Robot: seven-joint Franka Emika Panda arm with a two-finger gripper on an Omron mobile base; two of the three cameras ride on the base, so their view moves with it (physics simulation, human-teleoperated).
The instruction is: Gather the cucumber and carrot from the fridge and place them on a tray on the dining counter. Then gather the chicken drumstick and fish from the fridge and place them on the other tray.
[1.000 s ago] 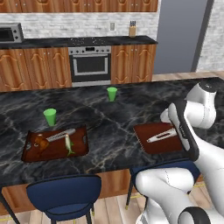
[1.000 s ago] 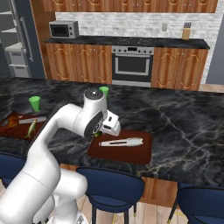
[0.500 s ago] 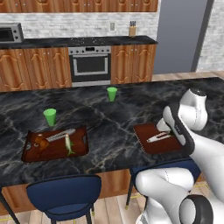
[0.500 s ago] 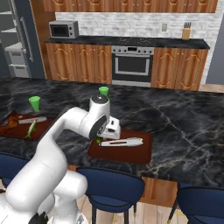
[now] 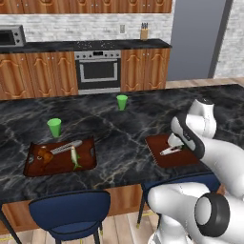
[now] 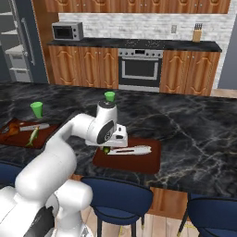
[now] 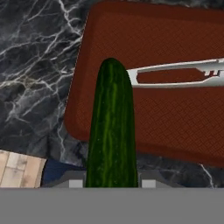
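Overall: counted from largest to smallest, as follows.
Bench: one long black marble bench [image 5: 119, 128], carrying everything listed below.
Stools: blue padded stools [image 5: 69, 212] stand along its near edge; three show in the right base view.
Trays: two dark red-brown rectangular trays; the left tray [image 5: 33, 167] sits well apart from the right tray [image 6: 148, 164] under the arm.
Left tray load: one long pair of silver tongs [image 5: 66, 147], one small greenish fish-like thing [image 5: 75, 158] and one orange-brown lump [image 5: 45, 156]; too small to tell more.
Right tray load: one pale silver pair of tongs lying lengthwise across the middle of the tray.
Cups: two green plastic cups, one [image 5: 55, 127] just behind the left tray, the other [image 5: 122, 102] further back near the bench's middle.
Cucumber: one dark green striped cucumber [image 7: 112, 127], pointing away from the hand, its far tip over the right tray's near-left part and at the tongs' end; whether it touches the tray cannot be told.
Jaws [image 7: 112, 183]: one pair, pinching the cucumber at its near end, one finger on each side, low over the tray's edge next to the stools.
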